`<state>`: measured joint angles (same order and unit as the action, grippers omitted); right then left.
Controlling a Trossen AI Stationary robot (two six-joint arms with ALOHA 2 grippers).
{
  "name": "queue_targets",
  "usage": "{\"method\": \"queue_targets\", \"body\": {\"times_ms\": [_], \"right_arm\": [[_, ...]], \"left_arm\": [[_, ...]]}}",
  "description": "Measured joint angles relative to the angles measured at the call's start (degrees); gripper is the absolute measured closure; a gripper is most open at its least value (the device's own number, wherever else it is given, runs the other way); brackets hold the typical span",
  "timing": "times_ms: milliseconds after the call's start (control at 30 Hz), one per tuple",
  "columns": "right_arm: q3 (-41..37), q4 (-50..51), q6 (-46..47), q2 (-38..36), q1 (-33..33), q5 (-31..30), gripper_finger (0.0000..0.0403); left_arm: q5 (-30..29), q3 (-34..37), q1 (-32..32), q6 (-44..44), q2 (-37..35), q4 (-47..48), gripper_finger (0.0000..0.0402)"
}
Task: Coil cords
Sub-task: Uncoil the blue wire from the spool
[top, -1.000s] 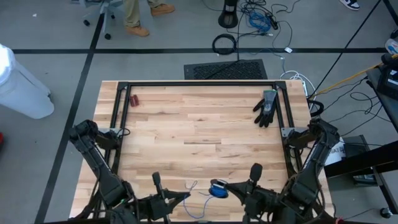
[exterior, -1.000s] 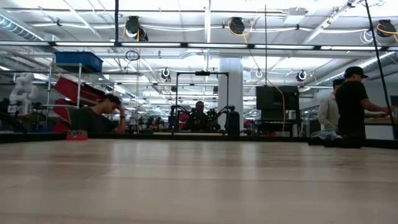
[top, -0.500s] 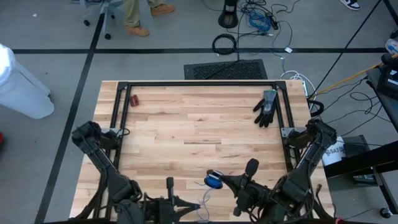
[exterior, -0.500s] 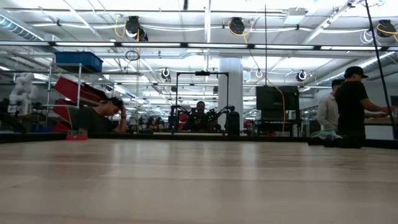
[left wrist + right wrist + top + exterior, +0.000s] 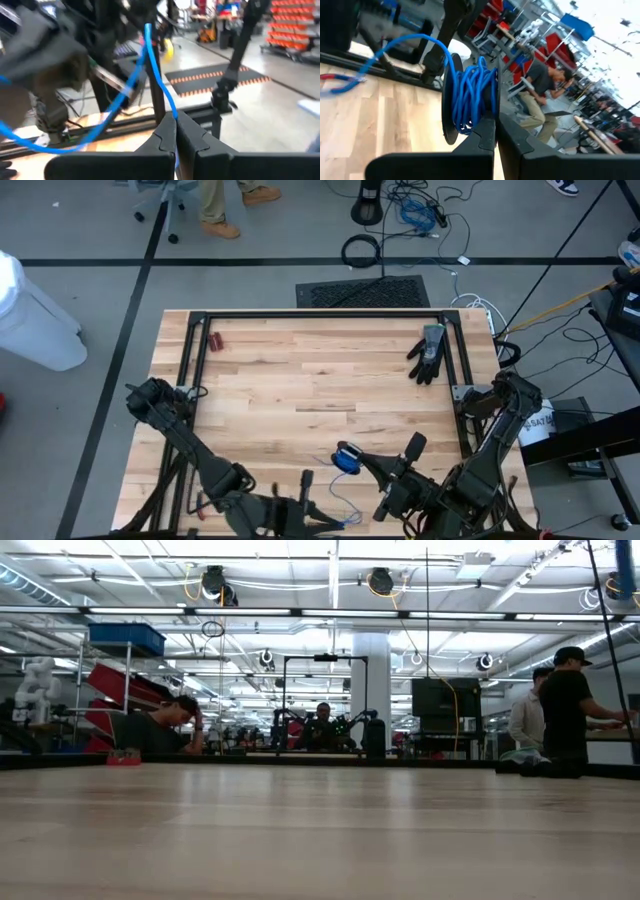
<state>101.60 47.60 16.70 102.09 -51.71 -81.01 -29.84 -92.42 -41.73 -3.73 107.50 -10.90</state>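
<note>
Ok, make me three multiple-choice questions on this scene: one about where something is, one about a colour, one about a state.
1. Where does the black work glove lie on the wooden table?
A. far right corner
B. near left corner
C. dead centre

2. What colour is the thin coiled cord held by the right pincer?
A. red
B. blue
C. yellow

3. How does the left pincer stand?
A. wide open and empty
B. shut on a strand of the cord
C. shut on the glove

Answers:
1. A: the high view shows the glove by the table's far right frame post.
2. B: the right wrist view shows bright blue loops bunched at the fingers.
3. B: the left wrist view shows the fingers closed together with the blue strand rising from between them.
</note>
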Motion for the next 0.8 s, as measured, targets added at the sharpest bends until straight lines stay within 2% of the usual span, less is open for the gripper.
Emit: {"method": "queue_targets", "body": {"times_ms": [300, 567, 667, 800], "right_arm": [[0.0, -8.0, -10.3, -2.1, -3.6, -8.9, 0.0403], [0.0, -9.7, -13.1, -3.0, -5.1, -9.1, 0.0403], [0.0, -9.7, -13.3, -3.0, -5.1, -9.0, 0.0403], [0.0, -9.7, -14.2, -3.0, -5.1, -9.0, 0.0403]], "left_arm": [[2.2, 0.0, 3.8, 0.1, 2.3, 2.5, 0.0400], [1.3, 0.0, 6.2, 3.2, 2.9, 8.0, 0.0395], [0.2, 0.0, 6.1, 3.0, 2.9, 7.9, 0.0365], [-3.3, 0.0, 5.2, 4.8, 2.9, 8.9, 0.0296]]}}
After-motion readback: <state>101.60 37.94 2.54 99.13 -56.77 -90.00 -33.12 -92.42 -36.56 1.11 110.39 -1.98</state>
